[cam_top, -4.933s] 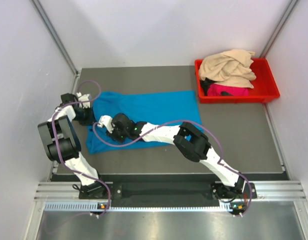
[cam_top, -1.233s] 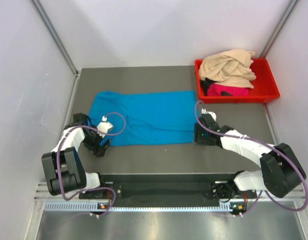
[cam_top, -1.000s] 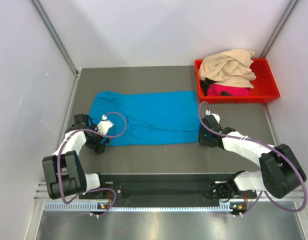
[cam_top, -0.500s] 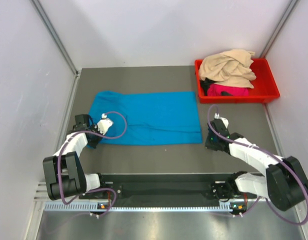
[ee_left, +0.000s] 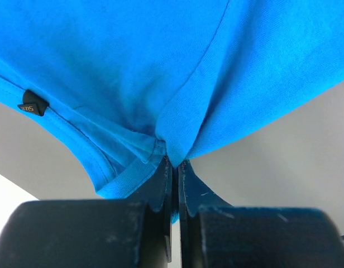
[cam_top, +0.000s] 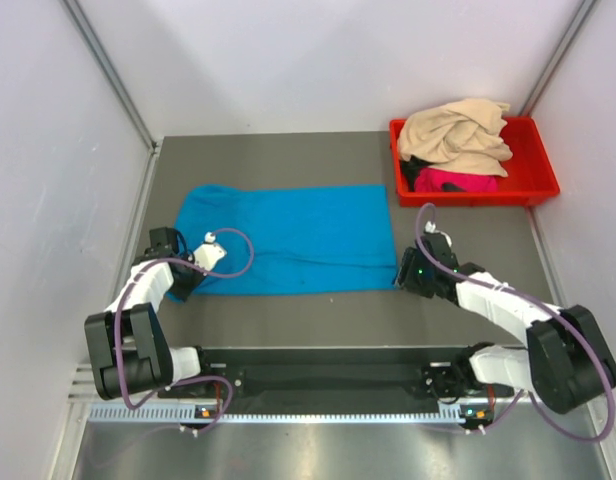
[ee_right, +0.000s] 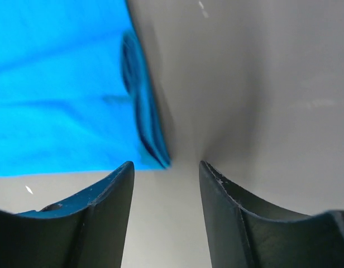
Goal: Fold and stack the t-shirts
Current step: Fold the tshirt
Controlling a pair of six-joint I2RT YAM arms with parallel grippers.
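Turquoise t-shirt [cam_top: 288, 235] flat — beige t-shirt [cam_top: 456, 132] atop magenta t-shirt [cam_top: 456, 181].

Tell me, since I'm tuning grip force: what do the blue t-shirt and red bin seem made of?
Blue t-shirt: soft matte knit cloth, probably cotton; it drapes, wrinkles and shows a stitched hem. Red bin: rigid, smooth plastic, likely moulded; straight rim, even colour.

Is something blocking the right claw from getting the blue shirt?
No, nothing visible is. The right claw is open, and a corner of the blue shirt lies just ahead of its fingertips, with only bare table beside it. The left claw is shut on the shirt's other end.
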